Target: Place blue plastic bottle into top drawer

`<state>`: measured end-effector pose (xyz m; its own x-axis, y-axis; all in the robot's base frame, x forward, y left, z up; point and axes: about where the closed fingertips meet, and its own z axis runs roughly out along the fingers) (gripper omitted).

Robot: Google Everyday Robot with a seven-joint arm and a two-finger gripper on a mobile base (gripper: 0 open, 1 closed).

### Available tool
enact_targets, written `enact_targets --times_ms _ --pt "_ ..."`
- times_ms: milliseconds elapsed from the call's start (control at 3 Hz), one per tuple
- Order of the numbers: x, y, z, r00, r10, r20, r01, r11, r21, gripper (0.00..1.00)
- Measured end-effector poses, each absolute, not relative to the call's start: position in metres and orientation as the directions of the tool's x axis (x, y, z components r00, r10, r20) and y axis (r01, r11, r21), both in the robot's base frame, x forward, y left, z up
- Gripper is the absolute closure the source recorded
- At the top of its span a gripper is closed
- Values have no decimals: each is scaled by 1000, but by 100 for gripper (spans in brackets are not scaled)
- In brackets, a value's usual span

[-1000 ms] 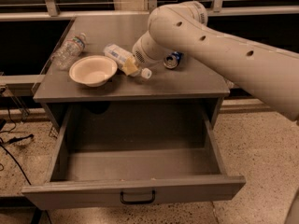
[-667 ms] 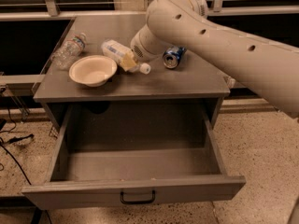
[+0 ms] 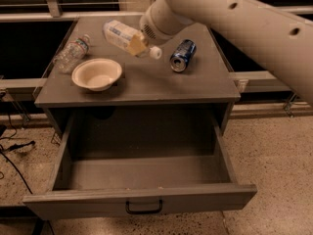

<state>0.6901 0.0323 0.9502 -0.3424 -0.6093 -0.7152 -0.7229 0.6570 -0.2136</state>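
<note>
The blue plastic bottle [image 3: 120,35], whitish with a pale blue-and-white label and a white cap [image 3: 155,53], hangs tilted over the back middle of the cabinet top. My gripper [image 3: 138,44] is shut on it near the neck, one tan finger across the bottle's front; the big white arm comes in from the upper right. Below, the top drawer [image 3: 146,173] stands pulled wide open and looks empty, its black handle [image 3: 144,208] at the front centre.
A dark blue soda can [image 3: 182,56] lies on the cabinet top [image 3: 146,84] to the right of the gripper. A white bowl [image 3: 97,73] sits front left, with a clear water bottle [image 3: 72,53] lying behind it at the left edge. Cables trail on the floor at left.
The gripper has raised the blue plastic bottle off the cabinet top, up and slightly back. The can, bowl, clear bottle and drawer have not moved.
</note>
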Motion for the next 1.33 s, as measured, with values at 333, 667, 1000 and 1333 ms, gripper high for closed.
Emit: enact_targets --times_ms 333,667,1000,1333 --pt "680 7 969 -287 -618 -732 -762 610 -217 100" --pt "670 -19 972 -247 -613 -751 -820 545 -175 100" --pt "656 -38 971 -176 -620 -765 -901 414 -129 100" --pt "644 -40 971 -110 -662 -741 -931 330 -157 100"
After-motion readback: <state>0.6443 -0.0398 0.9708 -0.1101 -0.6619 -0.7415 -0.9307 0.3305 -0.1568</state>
